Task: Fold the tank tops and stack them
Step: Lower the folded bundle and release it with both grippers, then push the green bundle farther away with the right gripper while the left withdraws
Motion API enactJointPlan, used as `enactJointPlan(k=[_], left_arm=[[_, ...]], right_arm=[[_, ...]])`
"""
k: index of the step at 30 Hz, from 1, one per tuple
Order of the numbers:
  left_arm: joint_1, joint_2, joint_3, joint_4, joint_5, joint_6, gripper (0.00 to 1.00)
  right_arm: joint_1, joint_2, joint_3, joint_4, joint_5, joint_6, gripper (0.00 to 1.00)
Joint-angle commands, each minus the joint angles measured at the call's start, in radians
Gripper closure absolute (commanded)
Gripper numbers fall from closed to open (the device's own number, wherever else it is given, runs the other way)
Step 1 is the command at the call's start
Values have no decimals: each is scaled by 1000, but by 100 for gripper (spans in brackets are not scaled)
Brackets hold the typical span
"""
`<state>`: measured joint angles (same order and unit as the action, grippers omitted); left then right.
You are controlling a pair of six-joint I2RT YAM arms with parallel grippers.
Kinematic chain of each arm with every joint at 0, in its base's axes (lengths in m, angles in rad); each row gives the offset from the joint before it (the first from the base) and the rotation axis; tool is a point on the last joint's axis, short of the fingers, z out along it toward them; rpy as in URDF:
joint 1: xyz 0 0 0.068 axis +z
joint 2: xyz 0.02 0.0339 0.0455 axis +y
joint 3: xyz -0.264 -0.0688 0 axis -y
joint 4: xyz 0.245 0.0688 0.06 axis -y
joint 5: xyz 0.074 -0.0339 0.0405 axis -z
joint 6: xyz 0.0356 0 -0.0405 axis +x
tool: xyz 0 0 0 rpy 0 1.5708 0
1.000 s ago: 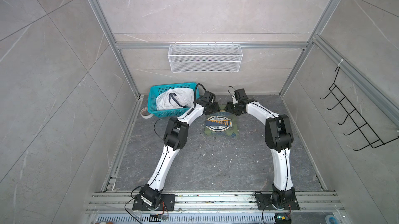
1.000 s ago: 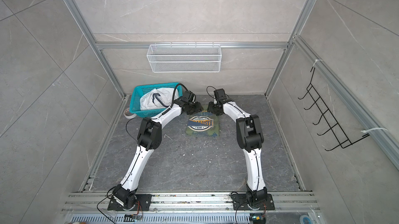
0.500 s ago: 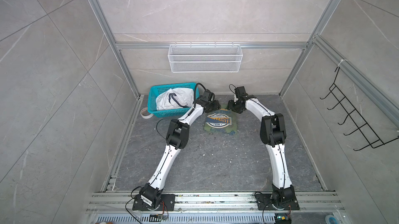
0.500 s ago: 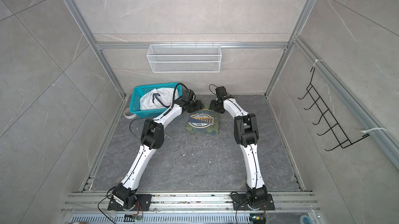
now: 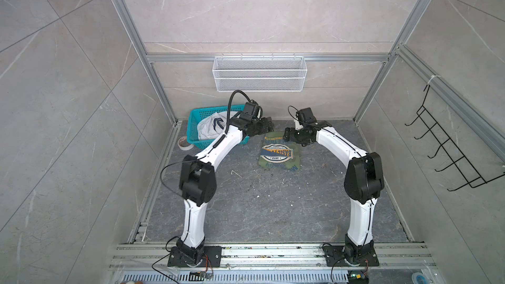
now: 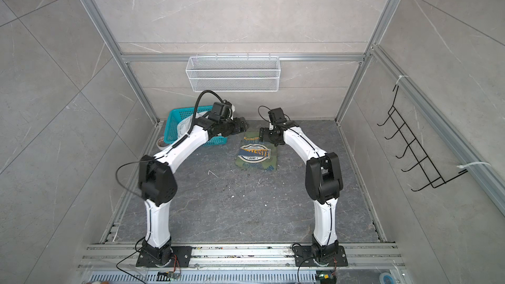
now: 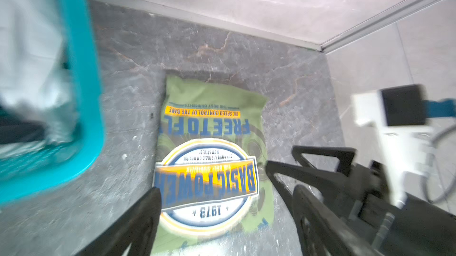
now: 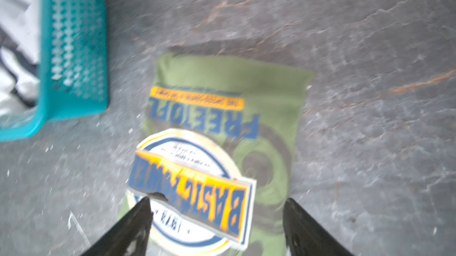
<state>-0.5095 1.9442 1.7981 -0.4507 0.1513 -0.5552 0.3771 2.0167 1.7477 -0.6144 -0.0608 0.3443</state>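
Mid-floor (image 5: 246, 200), folded olive tank top (image 5: 277, 155), left end effector (image 7: 225, 189) spread, right end effector (image 8: 217, 200) spread

Olive green tank top (image 7: 212, 143): the chest print reads upside down in every view.
- Yellow strip (image 7: 202, 113): "THE SPEED CONTROL OF THE GAME". A small line beside it reads "THE BEST GARMENTS".
- Large blue letters: "FREE TO FL", the rest lost at the fold.
- Round badge (image 7: 204, 215): "OUR POWER IS BASIC ON DESIGN", "NEW STYLE OF", "1973".
- Banner (image 7: 206, 184) across the badge: "BASIC POWE", last letter unclear.

Right wrist view is blurred, so only the large words are legible.
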Motion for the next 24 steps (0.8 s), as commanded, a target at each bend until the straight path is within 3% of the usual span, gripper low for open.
enactJointPlan(k=[1, 2, 6, 12, 19, 24], left_arm=[[6, -180, -246, 84, -76, 15, 12], [6, -235, -318, 99, -95, 6, 12], [7, -453, -595, 156, -178, -28, 8], [12, -697, -881, 182, -283, -64, 7], [36, -837, -1010, 134, -344, -45, 7], [60, -876, -1037, 113, -345, -34, 6]], right_arm=[[76, 2, -51, -51, 83, -54, 5], [92, 11, -54, -60, 101, -56, 1], [114, 76, -31, -92, 133, -61, 1], [113, 198, 36, -171, 180, -74, 1], [15, 233, 38, -218, 225, -122, 1], [-91, 189, -1, -195, 286, -241, 1]])
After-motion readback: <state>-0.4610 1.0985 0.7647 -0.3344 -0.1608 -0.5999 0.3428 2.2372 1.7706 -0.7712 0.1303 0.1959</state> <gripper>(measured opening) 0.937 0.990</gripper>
